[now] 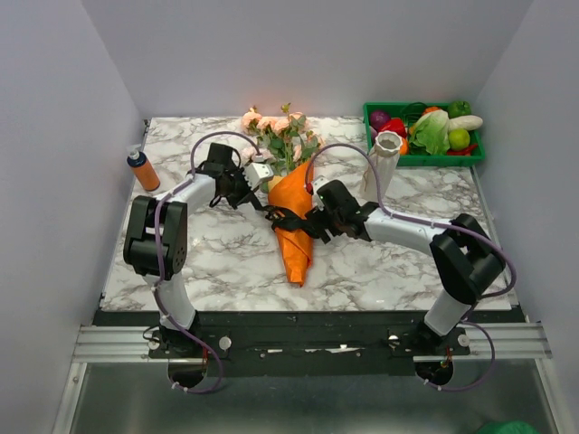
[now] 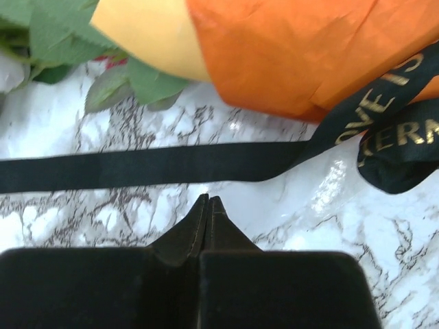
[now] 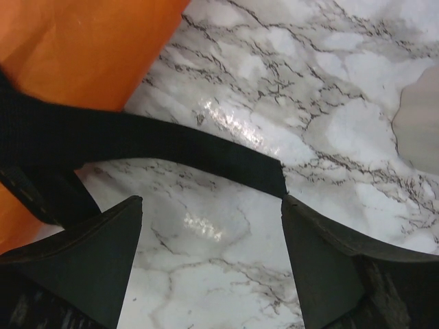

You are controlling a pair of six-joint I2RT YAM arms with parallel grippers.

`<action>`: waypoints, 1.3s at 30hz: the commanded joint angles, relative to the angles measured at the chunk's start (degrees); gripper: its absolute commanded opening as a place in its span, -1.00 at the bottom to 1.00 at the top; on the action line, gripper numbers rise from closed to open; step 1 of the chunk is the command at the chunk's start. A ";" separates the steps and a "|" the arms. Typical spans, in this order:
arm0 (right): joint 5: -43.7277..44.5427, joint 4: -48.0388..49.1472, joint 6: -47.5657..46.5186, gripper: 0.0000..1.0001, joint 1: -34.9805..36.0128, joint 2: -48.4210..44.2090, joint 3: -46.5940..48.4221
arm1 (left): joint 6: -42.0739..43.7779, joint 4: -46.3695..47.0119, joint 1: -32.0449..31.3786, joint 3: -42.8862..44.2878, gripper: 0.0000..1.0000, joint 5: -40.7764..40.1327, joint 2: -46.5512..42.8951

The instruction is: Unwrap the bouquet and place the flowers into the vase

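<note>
Bouquet [image 1: 291, 217] lies mid worktop [image 1: 217, 258], cone tip toward the near edge, black ribbon [image 2: 137, 164] not yet undone. Vase [image 1: 384, 163] stands toward the far right corner. I'd pinch one ribbon tail and pull outward, low along the marble. Left gripper [image 2: 208, 200] is pinched closed just short of the tail, empty. Right gripper [image 3: 211, 203] gapes wide, with the ribbon end just ahead, ungripped.
</note>
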 commanded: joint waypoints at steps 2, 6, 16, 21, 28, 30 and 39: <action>-1.34 3.04 -2.21 0.76 0.36 4.40 4.94 | -2.77 -1.64 1.29 0.69 -1.00 1.32 -3.12; -2.57 4.09 -1.86 0.75 0.36 6.86 5.74 | -2.95 -3.39 1.38 0.77 -1.00 3.68 -3.91; -5.03 5.85 -0.19 0.71 0.36 9.24 5.04 | 4.61 -10.78 0.50 3.05 0.71 10.46 -1.63; -5.03 7.08 1.65 0.50 0.36 9.42 3.72 | 5.58 -7.18 -1.17 4.37 0.72 7.74 1.53; -6.35 8.05 5.86 0.11 0.36 9.33 1.70 | 9.09 -10.77 -5.04 8.51 0.47 2.82 6.63; -7.40 8.14 7.27 -0.07 0.36 9.07 1.26 | 9.53 -10.95 -5.04 8.60 0.36 1.76 7.25; -6.18 9.89 11.06 -0.88 0.36 7.57 -2.17 | 10.06 -12.10 -3.46 7.55 0.16 1.32 4.79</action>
